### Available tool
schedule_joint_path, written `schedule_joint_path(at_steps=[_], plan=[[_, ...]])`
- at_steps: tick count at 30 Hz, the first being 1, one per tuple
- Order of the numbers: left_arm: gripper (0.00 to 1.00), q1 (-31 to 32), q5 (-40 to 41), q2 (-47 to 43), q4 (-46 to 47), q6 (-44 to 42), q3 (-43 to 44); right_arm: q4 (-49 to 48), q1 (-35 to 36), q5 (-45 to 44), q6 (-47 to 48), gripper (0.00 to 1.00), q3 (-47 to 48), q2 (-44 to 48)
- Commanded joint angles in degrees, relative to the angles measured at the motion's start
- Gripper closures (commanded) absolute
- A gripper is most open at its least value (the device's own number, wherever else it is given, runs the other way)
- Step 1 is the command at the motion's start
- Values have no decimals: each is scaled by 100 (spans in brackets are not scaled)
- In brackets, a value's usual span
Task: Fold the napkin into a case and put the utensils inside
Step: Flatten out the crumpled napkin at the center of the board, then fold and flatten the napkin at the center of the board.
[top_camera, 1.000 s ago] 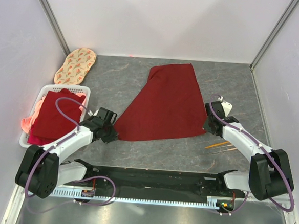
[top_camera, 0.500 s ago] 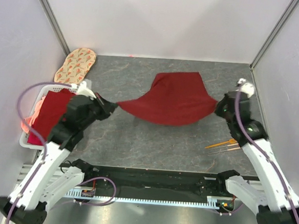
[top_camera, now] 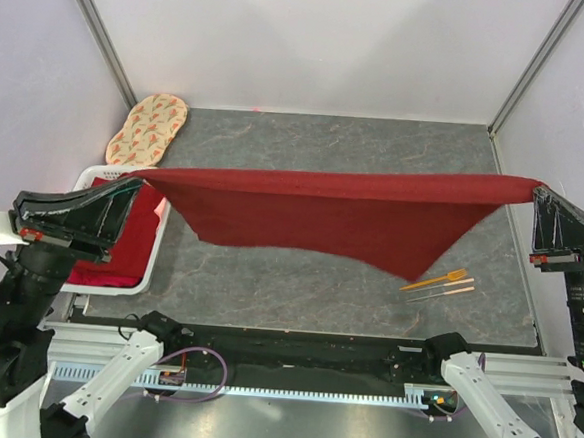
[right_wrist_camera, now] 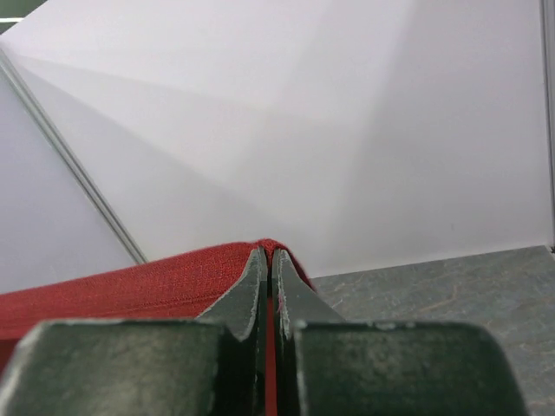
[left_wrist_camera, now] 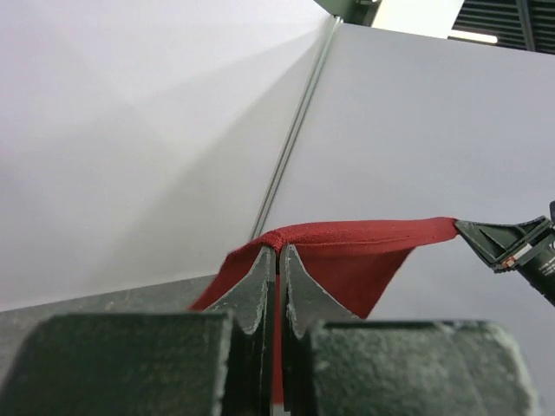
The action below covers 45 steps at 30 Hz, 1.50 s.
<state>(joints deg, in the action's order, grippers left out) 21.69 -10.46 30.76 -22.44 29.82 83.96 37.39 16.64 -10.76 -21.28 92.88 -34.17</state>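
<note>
We see a grey worktop point(top_camera: 298, 280) with white walls point(top_camera: 314, 40) around it. At the far left lies an oval beige mat point(top_camera: 146, 127) with red marks. Nearer to us on the left sits a white basket point(top_camera: 158, 245), with red cloth point(top_camera: 135, 236) inside it.

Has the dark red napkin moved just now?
Yes: the napkin rose off the table and stretched wide, from above the basket to the right wall.

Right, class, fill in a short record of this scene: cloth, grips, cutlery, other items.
Cloth: plain dark red napkin, unfolded, stretched in air above grey table
Left jaws: shut on one napkin corner
Right jaws: shut on another corner
Cutlery: thin orange-gold and silver utensils, lying on table
Elsewhere: white basket of red cloths; oval beige patterned mat
</note>
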Motion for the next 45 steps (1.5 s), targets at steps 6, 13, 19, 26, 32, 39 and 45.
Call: schedule_joint_path(at_steps=[6, 13, 19, 26, 32, 39, 45], plan=[[98, -7, 1941, 737, -420, -38, -687, -169, -12, -1006, 1, 100, -1077, -880], [98, -130, 3006, 2737, 439, -109, -1522, -1531, -21, -918, -140, 100, -2546, -2162], [98, -945, 2209, 4943, 1373, 102, -1577, -2848, -47, -910, 53, 100, -2442, -4443], [98, -1369, 1372, 7150, 2032, 296, -391, -3308, -170, -366, 335, 100, -591, -7074], [98, -1650, 1063, 8102, 2155, 366, 366, -3264, -258, -110, 396, 100, 492, -8280], [98, -1967, 607, 8516, 2068, 367, 858, -3237, -513, 416, 344, 100, 1240, -8887], [98, -2160, 308, 8780, 1804, 252, 1368, -2860, -592, 637, 343, 100, 2031, -9318]])
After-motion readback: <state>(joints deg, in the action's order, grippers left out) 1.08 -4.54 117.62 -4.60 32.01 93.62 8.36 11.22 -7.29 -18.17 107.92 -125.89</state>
